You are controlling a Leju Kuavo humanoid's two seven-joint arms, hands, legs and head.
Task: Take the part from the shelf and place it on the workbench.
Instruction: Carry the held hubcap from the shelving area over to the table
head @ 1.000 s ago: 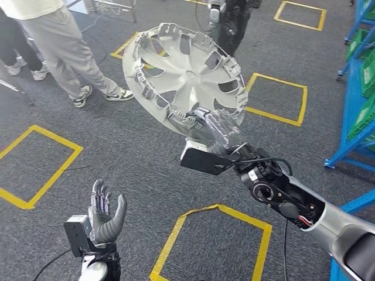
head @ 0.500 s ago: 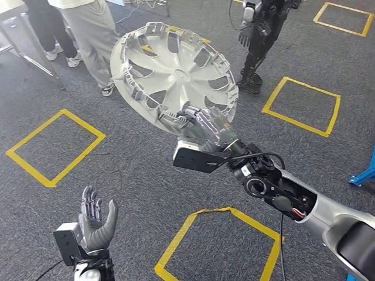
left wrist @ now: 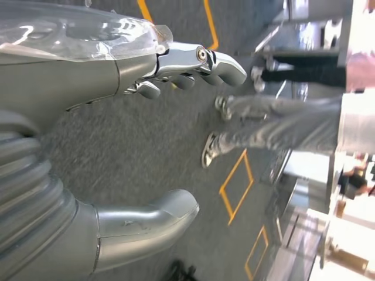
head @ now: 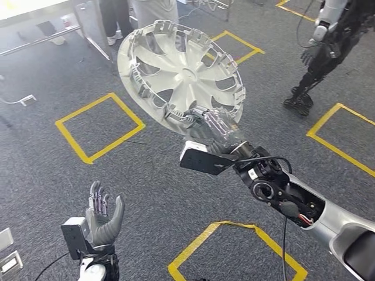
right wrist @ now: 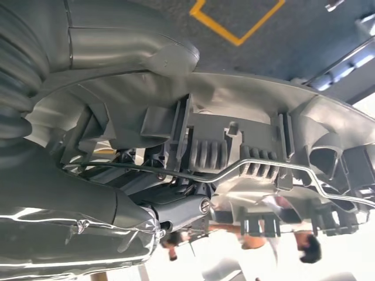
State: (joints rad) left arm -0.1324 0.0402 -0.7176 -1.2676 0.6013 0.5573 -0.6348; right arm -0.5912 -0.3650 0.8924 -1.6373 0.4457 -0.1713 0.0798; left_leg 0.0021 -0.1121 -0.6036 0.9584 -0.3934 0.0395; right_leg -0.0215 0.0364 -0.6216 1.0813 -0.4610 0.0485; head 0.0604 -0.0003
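I see the right hand (head: 211, 126) gripping the hubcap (head: 181, 73) by its near rim, the disc tilted up beyond the fingers. My left hand (head: 102, 215) holds nothing, fingers spread, well apart from it.

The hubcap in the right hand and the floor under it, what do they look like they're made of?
The hubcap looks like moulded plastic with a matte silver-grey finish: thin spokes, moulded clips and ribs along its rim, plus a thin metal wire ring seen in the right wrist view. The right hand grips its rim. The floor looks like dark grey short-pile carpet, speckled and fuzzy, marked with yellow lines, probably tape.
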